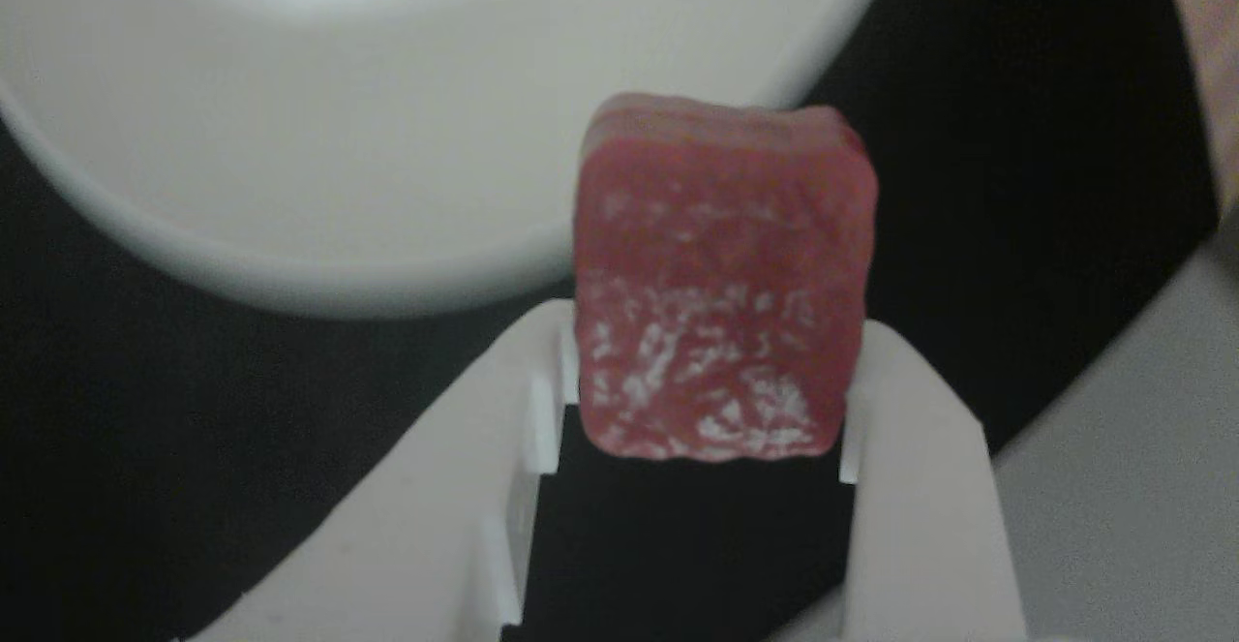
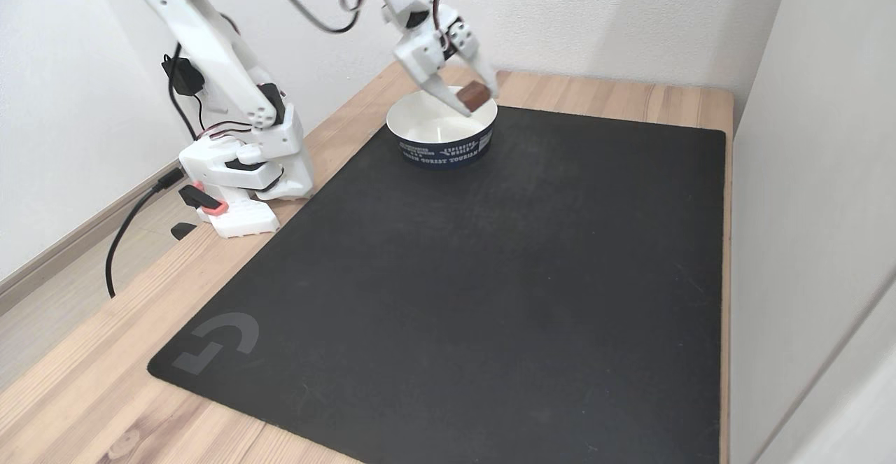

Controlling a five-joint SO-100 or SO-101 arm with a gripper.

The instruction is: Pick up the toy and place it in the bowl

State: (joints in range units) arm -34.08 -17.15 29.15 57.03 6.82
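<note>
A pale wooden tabletop (image 2: 84, 380) fills the fixed view, and most of it is covered by a large black mat (image 2: 476, 282) with a grey logo in its near left corner. At the far left edge of the mat stands the white arm (image 2: 231, 93), its base on the wood and its upper links reaching to the right above the far end of the mat. Beneath the arm's end sits the bowl (image 2: 441, 143), white inside with a dark blue lettered band round its outside, resting on the far part of the mat. The claw (image 2: 477, 96) hangs over the right side of the bowl's rim, its jaws closed on the toy (image 2: 474, 95), which is held clear of the mat and just above the rim. In the other view the toy (image 1: 721, 284) shows as a dark red cube flecked with white, wedged between the two white fingers (image 1: 920, 487), its lower sides pressed against them and its upper half standing out beyond their tips, with the bowl's (image 1: 319, 138) curved white edge lying behind and to the left.
</note>
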